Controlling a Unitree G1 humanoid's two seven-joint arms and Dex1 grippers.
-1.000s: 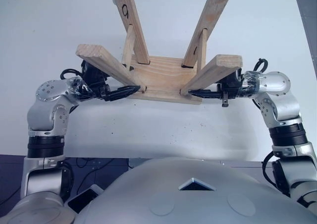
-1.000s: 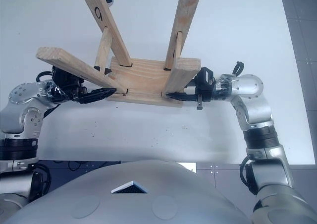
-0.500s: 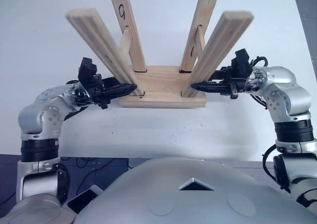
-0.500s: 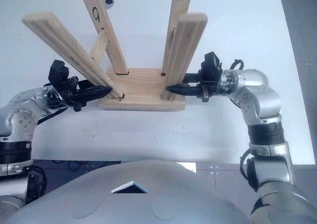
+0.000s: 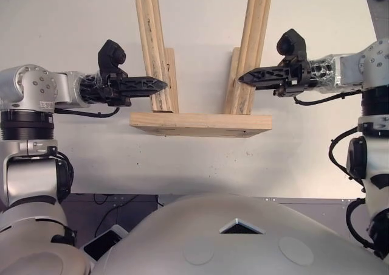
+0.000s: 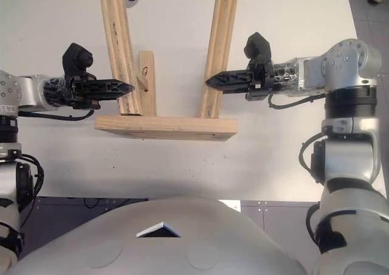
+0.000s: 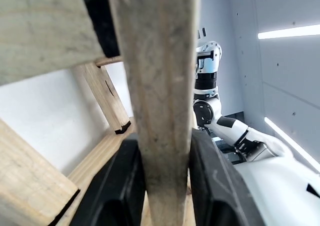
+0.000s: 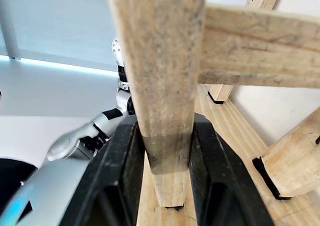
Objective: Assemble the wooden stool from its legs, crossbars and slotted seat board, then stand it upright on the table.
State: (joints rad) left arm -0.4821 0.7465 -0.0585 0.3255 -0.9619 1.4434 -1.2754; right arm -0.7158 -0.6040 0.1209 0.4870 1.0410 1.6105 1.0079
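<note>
Stool (image 5: 182, 120) tipped on side over white surface (image 5: 67, 19). Seat (image 5: 237, 125) edge-on toward robot, legs pointing away. Contact with surface: cannot tell.

Left gripper (image 5: 158, 84) closed on left near leg (image 5: 149, 38), just above seat. Right gripper (image 5: 244, 78) closed on right near leg (image 5: 256, 31), same height. Wrist views: each leg clamped between black fingers (image 7: 119, 186).
</note>
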